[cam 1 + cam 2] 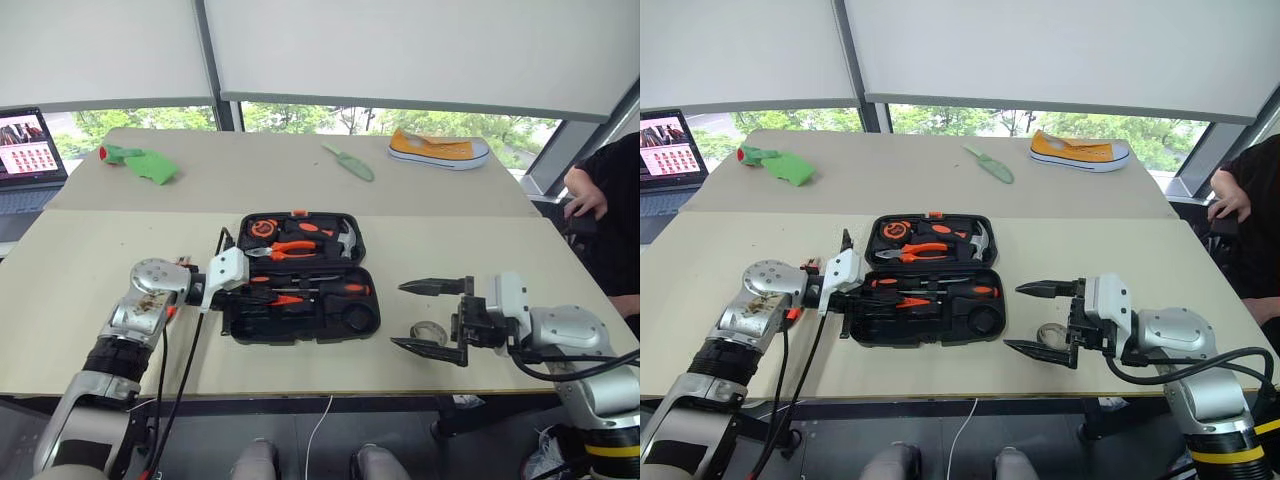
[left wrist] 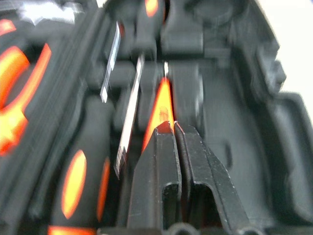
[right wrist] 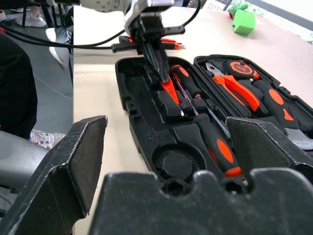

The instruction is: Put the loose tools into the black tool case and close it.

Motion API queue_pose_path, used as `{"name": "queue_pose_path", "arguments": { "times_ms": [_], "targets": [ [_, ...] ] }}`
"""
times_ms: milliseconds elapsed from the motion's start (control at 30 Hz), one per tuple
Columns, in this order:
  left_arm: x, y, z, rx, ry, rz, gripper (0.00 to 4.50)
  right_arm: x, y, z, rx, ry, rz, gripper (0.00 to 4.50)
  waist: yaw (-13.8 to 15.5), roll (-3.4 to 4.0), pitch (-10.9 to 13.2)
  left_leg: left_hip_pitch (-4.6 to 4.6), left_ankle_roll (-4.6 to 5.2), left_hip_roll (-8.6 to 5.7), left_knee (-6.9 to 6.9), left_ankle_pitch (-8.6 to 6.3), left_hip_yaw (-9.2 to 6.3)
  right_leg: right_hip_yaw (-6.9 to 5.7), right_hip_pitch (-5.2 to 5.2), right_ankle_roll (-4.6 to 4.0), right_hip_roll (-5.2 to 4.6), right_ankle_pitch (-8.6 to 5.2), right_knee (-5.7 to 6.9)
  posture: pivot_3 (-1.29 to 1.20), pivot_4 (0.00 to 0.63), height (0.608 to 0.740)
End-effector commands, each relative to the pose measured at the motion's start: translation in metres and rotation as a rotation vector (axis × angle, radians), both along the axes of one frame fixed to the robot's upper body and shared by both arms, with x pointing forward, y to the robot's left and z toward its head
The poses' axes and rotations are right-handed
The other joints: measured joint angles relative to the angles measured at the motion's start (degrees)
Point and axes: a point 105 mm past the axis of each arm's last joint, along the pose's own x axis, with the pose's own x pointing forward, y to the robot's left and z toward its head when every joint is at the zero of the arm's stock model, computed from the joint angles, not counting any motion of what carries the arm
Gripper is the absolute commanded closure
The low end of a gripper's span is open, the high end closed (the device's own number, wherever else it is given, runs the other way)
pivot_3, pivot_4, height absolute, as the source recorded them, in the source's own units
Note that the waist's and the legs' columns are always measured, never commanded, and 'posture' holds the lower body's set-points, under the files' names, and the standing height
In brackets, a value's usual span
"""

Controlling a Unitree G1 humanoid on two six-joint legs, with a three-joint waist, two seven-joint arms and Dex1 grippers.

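Observation:
The black tool case [image 1: 300, 336] lies open in the middle of the table. Pliers, a tape measure and a hammer sit in its far half. Two screwdrivers [image 3: 217, 147] with orange-black handles lie in the near half. My left gripper [image 2: 169, 126] is shut, reaching in from the case's left end, its tips down on the slim orange tester screwdriver [image 2: 164, 95] in a slot. My right gripper [image 1: 398, 315] hangs open to the right of the case. A small tape roll [image 1: 430, 330] lies on the table by its lower finger.
On the far table lie a green trowel [image 1: 350, 162], a yellow shoe [image 1: 438, 150] and a green and red object [image 1: 140, 162]. A laptop [image 1: 28, 150] stands at the far left. A person [image 1: 600, 200] sits at the right edge.

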Motion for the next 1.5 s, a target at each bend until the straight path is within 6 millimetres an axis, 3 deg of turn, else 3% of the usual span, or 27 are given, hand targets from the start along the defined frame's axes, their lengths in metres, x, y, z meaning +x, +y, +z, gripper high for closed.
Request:
{"name": "queue_pose_path", "arguments": {
  "times_ms": [33, 200, 400, 533, 700, 1067, 1133, 1233, 1367, 1500],
  "targets": [
    [0.006, 0.003, -0.007, 0.041, -0.013, 0.033, 4.44, -0.001, -0.003, 0.011, 0.011, -0.038, -0.016, 0.0, 0.1, 0.04, 0.0, 0.01, 0.0, 0.0, 0.01, 0.0, -0.01, 0.0, 0.02, 0.0, 0.0, 0.01, 0.0, 0.0, 0.15, 0.74],
    [0.007, 0.006, -0.014, 0.062, 0.015, 0.066, 4.44, -0.003, -0.003, 0.01, 0.016, -0.031, -0.018, 0.0, 0.1, 0.11, -0.1, 0.05, 0.09, -0.01, 0.07, 0.07, -0.02, 0.01, 0.09, 0.08, 0.0, 0.1, 0.0, 0.0, 0.15, 0.74],
    [0.001, -0.007, 0.007, -0.103, -0.005, 0.02, 4.44, -0.003, -0.003, 0.009, 0.02, -0.021, -0.014, 0.0, 0.1, 0.2, -0.1, 0.07, 0.19, -0.01, 0.07, 0.19, -0.01, 0.02, 0.11, 0.24, 0.0, 0.18, 0.0, 0.0, 0.15, 0.74],
    [0.007, -0.007, 0.02, -0.178, -0.039, 0.07, 4.44, -0.002, -0.003, 0.008, 0.021, -0.012, -0.009, 0.0, 0.1, 0.18, -0.1, 0.02, 0.19, -0.01, 0.08, 0.2, -0.01, 0.04, 0.06, 0.07, 0.0, 0.29, -0.02, 0.0, 0.15, 0.74],
    [0.014, -0.001, 0.007, -0.105, -0.038, 0.128, 4.44, -0.003, -0.001, 0.007, 0.024, -0.002, -0.004, 0.0, 0.0, 0.18, -0.1, -0.05, 0.2, -0.01, 0.07, 0.19, -0.01, 0.05, 0.01, 0.08, 0.02, 0.28, -0.05, 0.0, 0.15, 0.74],
    [0.003, -0.006, -0.026, -0.012, 0.037, 0.102, 4.44, -0.004, -0.004, 0.003, 0.02, 0.014, -0.025, 0.0, 0.0, 0.19, -0.1, -0.01, 0.2, -0.01, 0.07, 0.19, 0.0, 0.05, 0.04, 0.08, 0.01, 0.28, -0.05, 0.0, 0.15, 0.74],
    [0.004, -0.006, -0.023, -0.06, 0.047, 0.13, 4.44, -0.004, -0.004, 0.003, 0.024, 0.013, -0.026, 0.0, 0.0, 0.21, -0.1, 0.0, 0.2, -0.01, 0.07, 0.19, -0.01, 0.05, 0.05, 0.08, 0.02, 0.28, -0.04, 0.0, 0.15, 0.74],
    [0.005, -0.002, -0.003, -0.211, 0.043, 0.18, 4.44, -0.002, -0.004, 0.004, 0.03, 0.001, -0.027, 0.0, -0.1, 0.22, -0.1, 0.02, 0.2, -0.01, 0.07, 0.19, 0.0, 0.06, 0.06, 0.08, 0.01, 0.28, -0.04, 0.0, 0.15, 0.74],
    [-0.016, 0.029, 0.041, -0.471, -0.061, 0.246, 3.62, 0.004, -0.008, 0.008, 0.053, -0.085, -0.065, 0.0, -1.0, 0.21, -0.1, 0.01, 0.2, 0.03, 0.04, 0.19, -0.01, 0.09, 0.0, 0.06, 0.06, 0.27, -0.03, 0.0, 0.15, 0.74],
    [-0.047, 0.072, 0.046, -0.515, -0.081, 0.426, 2.05, 0.0, -0.007, 0.017, 0.182, -0.159, -0.026, 0.0, -1.8, 0.18, -0.1, -0.01, 0.2, 0.1, -0.08, 0.18, -0.03, 0.09, -0.05, 0.03, 0.11, 0.26, -0.05, 0.0, 0.15, 0.74]
  ]
}}
